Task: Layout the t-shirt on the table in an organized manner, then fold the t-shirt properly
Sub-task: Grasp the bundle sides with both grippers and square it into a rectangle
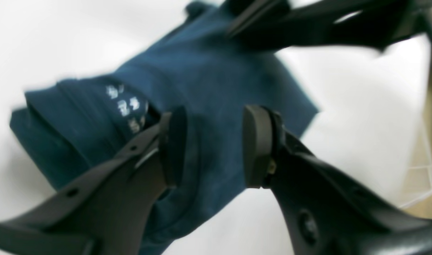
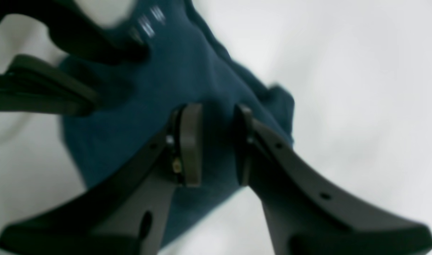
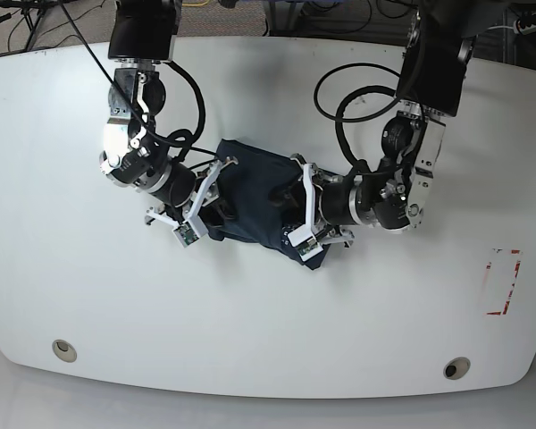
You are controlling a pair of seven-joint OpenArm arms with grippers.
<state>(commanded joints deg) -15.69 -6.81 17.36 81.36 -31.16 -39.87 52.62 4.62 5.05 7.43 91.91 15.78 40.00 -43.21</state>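
Navy cloth fills most of what my two wrist cameras see, and both of those views are smeared, so seams and folds are hard to read. The t-shirt [image 3: 255, 197] lies bunched into a compact bundle near the middle of the table [image 3: 62, 295], caught between my two hands. Its sleeves and collar I cannot pick out; only a few pale printed marks [image 1: 125, 104] show on a folded band, just left of my left fingers [image 1: 256, 145] in that wrist view.

My left gripper [image 1: 210, 145] stands with a moderate gap between its pads, cloth showing through the gap; whether the pads press the fabric or hang just above it I cannot tell. My right gripper [image 2: 216, 143] has a narrower gap, again with blue cloth behind it, and I cannot tell whether anything is pinched. From above, both hands sit at opposite ends of the bundle, their tips hidden against the dark fabric.

The bundle's long axis runs from one hand to the other, roughly along the table's length, tilted slightly. One corner [image 3: 310, 259] pokes out below my left hand.

White tabletop lies open on the outer side of both hands. A red-white tape rectangle [image 3: 503, 282] sits well beyond my left hand, and two grey holes [image 3: 64, 349] lie near the front edge.
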